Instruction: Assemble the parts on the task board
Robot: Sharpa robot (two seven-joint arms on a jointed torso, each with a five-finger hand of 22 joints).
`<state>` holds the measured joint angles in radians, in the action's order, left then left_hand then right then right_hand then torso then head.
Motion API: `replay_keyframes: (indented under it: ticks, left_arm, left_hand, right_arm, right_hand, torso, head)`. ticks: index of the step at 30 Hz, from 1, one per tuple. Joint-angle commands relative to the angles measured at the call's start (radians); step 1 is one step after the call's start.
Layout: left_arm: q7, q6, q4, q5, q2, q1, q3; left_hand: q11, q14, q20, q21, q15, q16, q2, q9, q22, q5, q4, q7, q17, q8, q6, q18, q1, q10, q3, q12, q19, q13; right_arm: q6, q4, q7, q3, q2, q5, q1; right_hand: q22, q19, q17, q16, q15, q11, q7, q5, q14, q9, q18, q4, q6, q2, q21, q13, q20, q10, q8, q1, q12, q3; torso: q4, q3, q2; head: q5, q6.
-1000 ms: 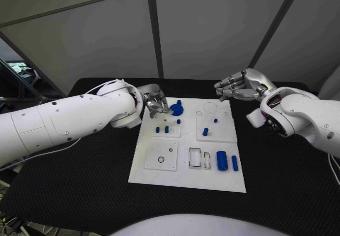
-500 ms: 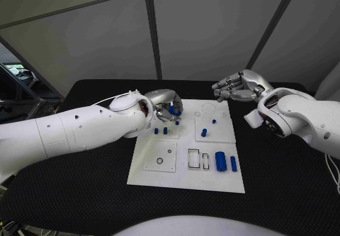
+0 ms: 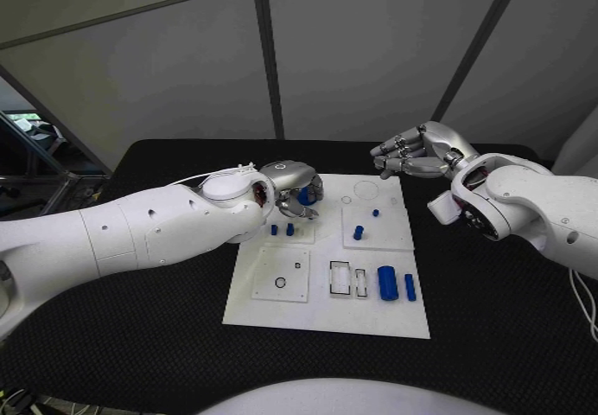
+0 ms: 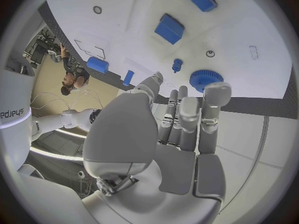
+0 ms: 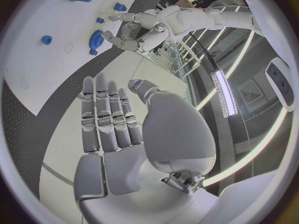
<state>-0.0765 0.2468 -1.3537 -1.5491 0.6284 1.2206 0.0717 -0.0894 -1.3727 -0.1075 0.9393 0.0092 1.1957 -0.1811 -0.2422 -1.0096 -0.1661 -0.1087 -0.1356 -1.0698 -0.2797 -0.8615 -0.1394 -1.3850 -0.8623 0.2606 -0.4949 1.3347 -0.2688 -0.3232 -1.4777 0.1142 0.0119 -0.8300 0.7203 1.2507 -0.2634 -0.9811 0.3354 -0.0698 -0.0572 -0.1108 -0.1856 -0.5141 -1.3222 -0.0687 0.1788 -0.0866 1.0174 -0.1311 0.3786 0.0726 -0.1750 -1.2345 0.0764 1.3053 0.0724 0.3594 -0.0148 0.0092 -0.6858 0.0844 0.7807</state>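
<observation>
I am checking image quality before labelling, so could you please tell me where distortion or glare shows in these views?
Head view: even light, straight edges on the white task board, no glare. Left wrist view: fisheye bends the board's edges behind the silver left hand; the blue toothed gear stays sharp. Right wrist view: bright ceiling strip lights glare beside the silver right hand.

The left hand (image 3: 294,192) crowds the blue gear (image 4: 201,79) at the task board's (image 3: 321,303) far-left corner.

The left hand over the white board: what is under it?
Under the left hand sits a blue gear on the task board. Whether the fingers touch it cannot be told.
</observation>
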Motion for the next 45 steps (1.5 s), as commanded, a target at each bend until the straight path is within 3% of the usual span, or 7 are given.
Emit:
replay_keyframes:
  ticks: [1,6,10,33,45]
  left_arm:
    - [0.013,-0.028,0.013,-0.045,-0.006,-0.001,0.000]
    - [0.009,-0.052,0.033,-0.047,-0.016,-0.002,0.000]
    - [0.006,-0.071,0.044,-0.048,-0.024,-0.003,0.000]
    - [-0.004,-0.104,0.046,-0.048,-0.031,-0.010,0.000]
    - [-0.005,-0.108,0.061,-0.048,-0.044,-0.015,0.000]
  left_hand:
    - [0.002,-0.010,0.000,0.025,0.000,0.016,0.004,0.005,-0.023,-0.001,0.000,-0.001,-0.010,0.004,-0.012,0.016,-0.012,-0.008,-0.004,0.008,0.011,0.006]
    - [0.004,-0.037,0.003,0.107,-0.004,0.065,0.019,0.019,-0.098,-0.003,0.003,0.006,-0.046,0.006,-0.039,0.029,-0.033,-0.034,0.015,0.015,0.041,0.024]
    - [0.006,-0.047,0.004,0.142,-0.005,0.084,0.017,0.029,-0.132,-0.004,0.003,0.008,-0.056,0.013,-0.053,0.035,-0.038,-0.055,0.034,0.026,0.052,0.039]
    - [0.008,-0.058,0.005,0.206,-0.006,0.106,0.012,0.046,-0.195,-0.004,0.000,0.000,-0.060,0.025,-0.079,0.046,-0.035,-0.092,0.067,0.045,0.070,0.062]
    - [0.011,-0.064,0.007,0.235,-0.009,0.119,0.022,0.057,-0.225,-0.005,0.016,-0.001,-0.060,0.036,-0.097,0.051,-0.058,-0.119,0.118,0.062,0.076,0.078]
  right_arm:
    - [0.003,-0.001,0.007,0.001,0.000,0.000,0.002]
    - [0.003,-0.001,0.007,0.001,0.001,0.000,0.002]
    - [0.003,-0.001,0.007,0.001,0.002,0.000,0.002]
    - [0.004,0.000,0.007,0.001,0.004,0.000,0.002]
    - [0.004,-0.001,0.007,0.001,0.005,0.000,0.002]
  right_hand:
    - [0.001,-0.007,-0.002,0.005,-0.004,-0.007,-0.005,-0.005,-0.001,0.000,0.003,-0.005,0.001,0.001,-0.003,-0.002,0.001,0.002,-0.004,-0.007,-0.004,0.001]
    - [0.001,-0.007,-0.002,0.005,-0.004,-0.007,-0.005,-0.005,-0.001,0.000,0.003,-0.005,0.001,0.001,-0.003,-0.002,0.001,0.002,-0.004,-0.007,-0.004,0.001]
    - [0.001,-0.007,-0.002,0.005,-0.004,-0.007,-0.005,-0.005,-0.001,0.000,0.003,-0.005,0.001,0.001,-0.003,-0.002,0.001,0.002,-0.004,-0.007,-0.004,0.001]
    - [0.001,-0.007,-0.002,0.005,-0.004,-0.007,-0.005,-0.005,-0.001,0.000,0.003,-0.005,0.001,0.001,-0.003,-0.002,0.001,0.002,-0.004,-0.007,-0.004,0.001]
    - [0.002,-0.007,-0.002,0.005,-0.004,-0.007,-0.005,-0.005,-0.001,0.000,0.003,-0.004,0.001,0.002,-0.005,-0.002,0.001,0.002,-0.004,-0.005,-0.003,0.003]
  torso:
    - [0.0006,0.0005,0.000]
    - [0.0013,0.0007,0.001]
    - [0.0009,0.0007,0.001]
    - [0.0017,0.0007,0.001]
    - [0.0008,0.0008,0.000]
  head:
    - [0.000,0.002]
    - [0.000,0.003]
    - [-0.001,0.004]
    - [-0.002,0.005]
    - [-0.003,0.006]
